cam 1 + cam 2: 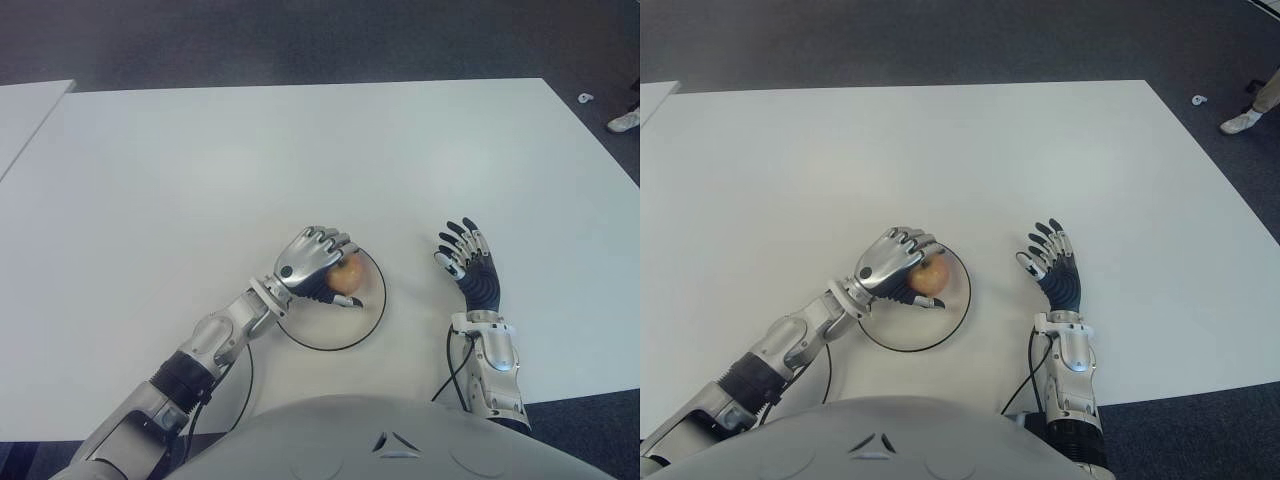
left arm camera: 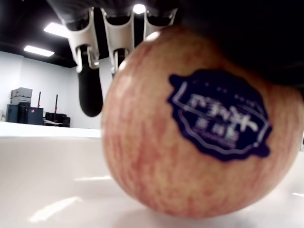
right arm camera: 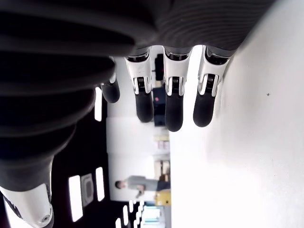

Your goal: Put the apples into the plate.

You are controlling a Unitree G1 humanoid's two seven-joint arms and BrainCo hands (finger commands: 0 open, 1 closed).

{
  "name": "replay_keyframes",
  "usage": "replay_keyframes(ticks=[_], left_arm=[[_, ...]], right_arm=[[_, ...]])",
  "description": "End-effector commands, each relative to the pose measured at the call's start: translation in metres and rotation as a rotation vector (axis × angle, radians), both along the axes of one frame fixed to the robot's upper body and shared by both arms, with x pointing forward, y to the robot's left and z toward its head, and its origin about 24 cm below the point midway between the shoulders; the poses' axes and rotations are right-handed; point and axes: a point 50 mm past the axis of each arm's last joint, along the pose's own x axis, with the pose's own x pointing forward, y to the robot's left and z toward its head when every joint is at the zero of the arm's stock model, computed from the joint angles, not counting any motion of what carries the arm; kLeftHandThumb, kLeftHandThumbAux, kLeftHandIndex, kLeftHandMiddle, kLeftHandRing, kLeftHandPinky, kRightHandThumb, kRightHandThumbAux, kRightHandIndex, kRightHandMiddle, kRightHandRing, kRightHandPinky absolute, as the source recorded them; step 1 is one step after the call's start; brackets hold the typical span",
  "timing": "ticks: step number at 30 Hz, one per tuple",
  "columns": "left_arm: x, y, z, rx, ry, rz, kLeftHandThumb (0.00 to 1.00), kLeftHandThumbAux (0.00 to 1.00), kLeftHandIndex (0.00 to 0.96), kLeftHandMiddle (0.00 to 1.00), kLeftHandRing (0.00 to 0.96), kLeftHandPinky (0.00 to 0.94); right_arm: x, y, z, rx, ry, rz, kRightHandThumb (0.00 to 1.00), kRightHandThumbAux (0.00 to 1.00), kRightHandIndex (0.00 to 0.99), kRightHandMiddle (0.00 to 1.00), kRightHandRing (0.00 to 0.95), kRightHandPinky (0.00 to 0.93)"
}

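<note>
A reddish-yellow apple (image 1: 349,273) with a dark blue sticker (image 2: 219,116) sits low in the white, dark-rimmed plate (image 1: 352,326) near the table's front edge. In the left wrist view the apple (image 2: 156,156) touches the plate's white surface. My left hand (image 1: 320,257) covers it from above and from the left, fingers curled over it and thumb under its front. My right hand (image 1: 467,263) shows to the right of the plate, palm facing left, fingers (image 3: 173,102) spread and holding nothing. I see no other apple.
The white table (image 1: 300,160) stretches far ahead and to both sides. A second white table (image 1: 20,110) stands at the far left. Dark floor lies beyond, with a person's shoe (image 1: 624,121) at the far right. A black cable (image 1: 245,385) runs beside my left forearm.
</note>
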Motion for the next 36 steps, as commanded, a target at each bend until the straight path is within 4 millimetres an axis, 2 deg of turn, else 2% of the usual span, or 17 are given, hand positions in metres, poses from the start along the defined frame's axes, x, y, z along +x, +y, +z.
replay_keyframes(ticks=[1, 9, 17, 25, 28, 31, 32, 33, 36], left_arm=[[0.000, 0.004, -0.006, 0.017, 0.012, 0.017, 0.854, 0.662, 0.407, 0.530, 0.834, 0.811], [-0.002, 0.005, -0.011, 0.024, -0.003, 0.036, 0.854, 0.662, 0.408, 0.528, 0.834, 0.812], [-0.006, 0.007, -0.010, 0.076, 0.005, 0.029, 0.854, 0.663, 0.407, 0.525, 0.830, 0.801], [-0.014, 0.009, -0.008, 0.112, 0.032, 0.017, 0.853, 0.662, 0.408, 0.526, 0.820, 0.793], [-0.016, 0.011, -0.004, 0.115, 0.076, 0.015, 0.852, 0.661, 0.411, 0.535, 0.792, 0.760], [-0.017, 0.016, 0.009, 0.096, 0.156, 0.017, 0.844, 0.661, 0.409, 0.558, 0.693, 0.644], [-0.017, 0.017, 0.013, 0.091, 0.172, 0.016, 0.685, 0.551, 0.407, 0.556, 0.629, 0.577], [-0.017, 0.018, 0.016, 0.088, 0.182, 0.016, 0.581, 0.480, 0.406, 0.555, 0.588, 0.534], [-0.016, 0.018, 0.020, 0.090, 0.186, 0.019, 0.408, 0.375, 0.368, 0.456, 0.423, 0.377]], right_arm=[[-0.025, 0.004, -0.032, 0.058, 0.199, -0.025, 0.322, 0.668, 0.065, 0.184, 0.216, 0.248], [-0.026, 0.003, -0.031, 0.050, 0.198, -0.018, 0.310, 0.657, 0.062, 0.168, 0.194, 0.214], [-0.026, 0.002, -0.030, 0.050, 0.199, -0.015, 0.320, 0.665, 0.068, 0.175, 0.202, 0.234], [-0.023, 0.001, -0.028, 0.059, 0.165, -0.012, 0.307, 0.630, 0.075, 0.173, 0.197, 0.232], [-0.022, 0.000, -0.027, 0.055, 0.162, -0.016, 0.305, 0.617, 0.075, 0.173, 0.196, 0.232], [-0.021, 0.000, -0.025, 0.047, 0.158, -0.018, 0.301, 0.605, 0.073, 0.172, 0.195, 0.227], [-0.021, -0.001, -0.025, 0.044, 0.159, -0.018, 0.298, 0.598, 0.071, 0.171, 0.192, 0.222], [-0.021, -0.001, -0.025, 0.040, 0.161, -0.019, 0.295, 0.594, 0.069, 0.170, 0.191, 0.218], [-0.021, -0.001, -0.024, 0.035, 0.163, -0.022, 0.290, 0.586, 0.067, 0.170, 0.190, 0.221]])
